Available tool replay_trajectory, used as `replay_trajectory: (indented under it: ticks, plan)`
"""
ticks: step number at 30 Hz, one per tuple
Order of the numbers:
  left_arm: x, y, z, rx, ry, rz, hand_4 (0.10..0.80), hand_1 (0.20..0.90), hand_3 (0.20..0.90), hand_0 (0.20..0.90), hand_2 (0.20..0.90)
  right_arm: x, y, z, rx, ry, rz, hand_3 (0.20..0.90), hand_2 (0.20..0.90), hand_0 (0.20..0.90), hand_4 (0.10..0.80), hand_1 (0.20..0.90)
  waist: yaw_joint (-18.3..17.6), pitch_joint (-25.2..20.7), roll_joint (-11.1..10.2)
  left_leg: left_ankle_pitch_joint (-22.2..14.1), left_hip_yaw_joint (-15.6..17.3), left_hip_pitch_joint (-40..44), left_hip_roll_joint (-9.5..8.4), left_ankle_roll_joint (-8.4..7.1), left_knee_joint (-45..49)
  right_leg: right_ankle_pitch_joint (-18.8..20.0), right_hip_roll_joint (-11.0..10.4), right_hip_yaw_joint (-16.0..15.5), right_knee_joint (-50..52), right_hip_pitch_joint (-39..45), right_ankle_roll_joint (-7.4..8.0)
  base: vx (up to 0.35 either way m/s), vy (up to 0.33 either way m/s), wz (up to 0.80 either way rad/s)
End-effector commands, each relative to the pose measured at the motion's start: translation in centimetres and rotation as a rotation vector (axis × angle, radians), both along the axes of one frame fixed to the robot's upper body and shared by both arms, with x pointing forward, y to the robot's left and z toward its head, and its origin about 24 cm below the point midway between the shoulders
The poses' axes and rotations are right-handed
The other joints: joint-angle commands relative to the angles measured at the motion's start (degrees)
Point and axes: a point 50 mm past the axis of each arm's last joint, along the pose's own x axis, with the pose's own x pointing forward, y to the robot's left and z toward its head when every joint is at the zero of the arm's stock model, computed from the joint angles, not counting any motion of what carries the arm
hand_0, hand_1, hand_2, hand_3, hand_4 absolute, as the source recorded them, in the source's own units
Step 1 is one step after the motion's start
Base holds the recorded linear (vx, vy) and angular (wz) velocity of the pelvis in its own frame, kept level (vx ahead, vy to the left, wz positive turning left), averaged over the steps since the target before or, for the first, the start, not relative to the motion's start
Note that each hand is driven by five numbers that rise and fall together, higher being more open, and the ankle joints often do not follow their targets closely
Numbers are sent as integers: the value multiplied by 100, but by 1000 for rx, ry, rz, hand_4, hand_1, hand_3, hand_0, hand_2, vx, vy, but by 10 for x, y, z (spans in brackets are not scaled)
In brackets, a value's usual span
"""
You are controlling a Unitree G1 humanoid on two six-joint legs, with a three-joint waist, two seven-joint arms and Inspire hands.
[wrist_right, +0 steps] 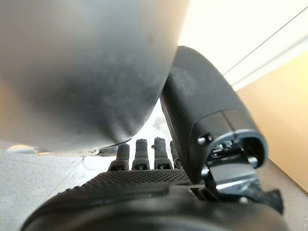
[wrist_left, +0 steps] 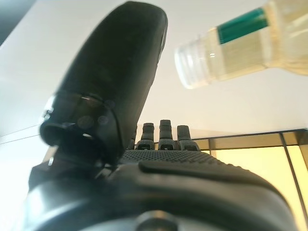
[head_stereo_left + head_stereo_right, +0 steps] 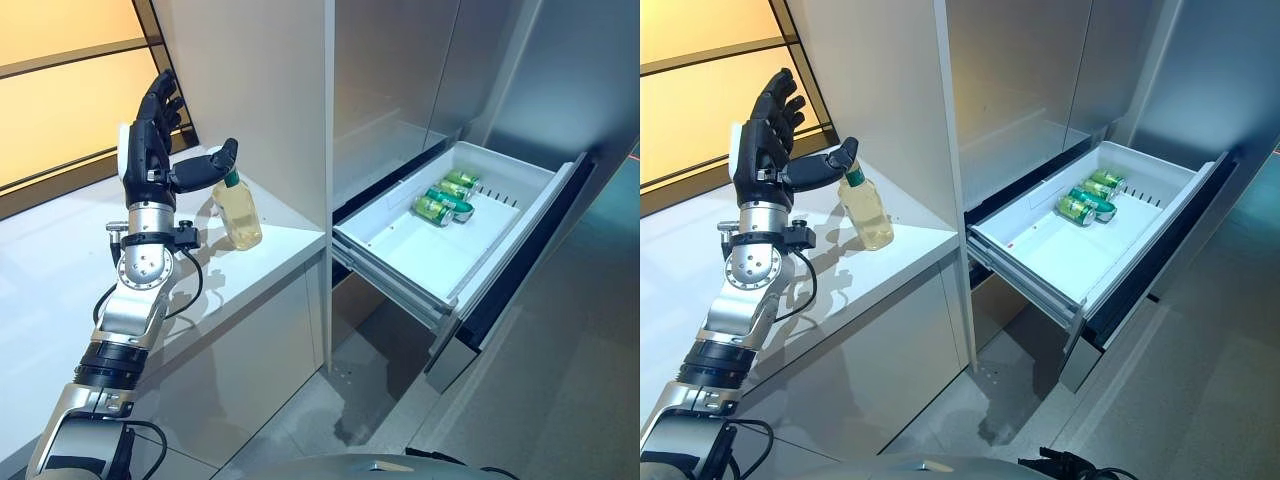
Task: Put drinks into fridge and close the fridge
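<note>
A clear bottle of pale yellow drink (image 3: 240,215) with a green neck band stands upright on the white counter (image 3: 60,270). My left hand (image 3: 148,150) is raised just left of it, fingers straight up and open, with the thumb reaching toward the bottle's neck but not closed round it. In the left wrist view the bottle (image 2: 250,43) shows past the thumb (image 2: 120,72), apart from it. The white fridge drawer (image 3: 430,250) is pulled out to the right, with green cans (image 3: 445,198) lying at its back. My right hand (image 1: 144,192) is idle, fingers straight.
A tall white panel (image 3: 260,90) rises right behind the bottle, between the counter and the fridge. The open drawer's front (image 3: 520,260) juts out over the grey floor (image 3: 560,400). An orange wall (image 3: 60,90) lies behind the counter.
</note>
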Motion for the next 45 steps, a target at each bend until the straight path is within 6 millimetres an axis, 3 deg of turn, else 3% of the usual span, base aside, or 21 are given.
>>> replay_trajectory:
  ticks: [1, 29, 38, 45]
  plan:
    - [8, -1, 46, 12, -180, 7, 800, 900, 900, 900, 900, -1, -6, 1, -15, 36, 62, 900, 900, 900, 800, 900, -68, 86, 134, -881, 35, 198, -166, 159, 230, -457, 191, -127, 734, -404, 237, 0, 0, 0]
    - [24, 17, -15, -55, 106, 42, 800, 900, 900, 900, 900, -6, -12, 2, -22, 61, 52, 900, 900, 900, 800, 900, -233, 159, 174, -917, 216, 248, -161, 155, 275, -424, 191, -48, 731, -394, 297, 6, 2, -1]
    - [25, 17, -15, -59, 101, 17, 800, 900, 900, 900, 900, -7, -13, 2, -21, 63, 52, 900, 900, 900, 800, 900, -253, 188, 174, -931, 250, 259, -159, 165, 278, -421, 188, -28, 740, -398, 312, 8, 2, -2]
    - [24, 1, -4, -39, 42, -137, 800, 900, 900, 900, 900, -7, -14, 2, -21, 61, 55, 900, 900, 900, 800, 900, -261, 204, 175, -946, 268, 247, -163, 174, 295, -432, 187, -9, 763, -416, 317, 0, 0, 0]
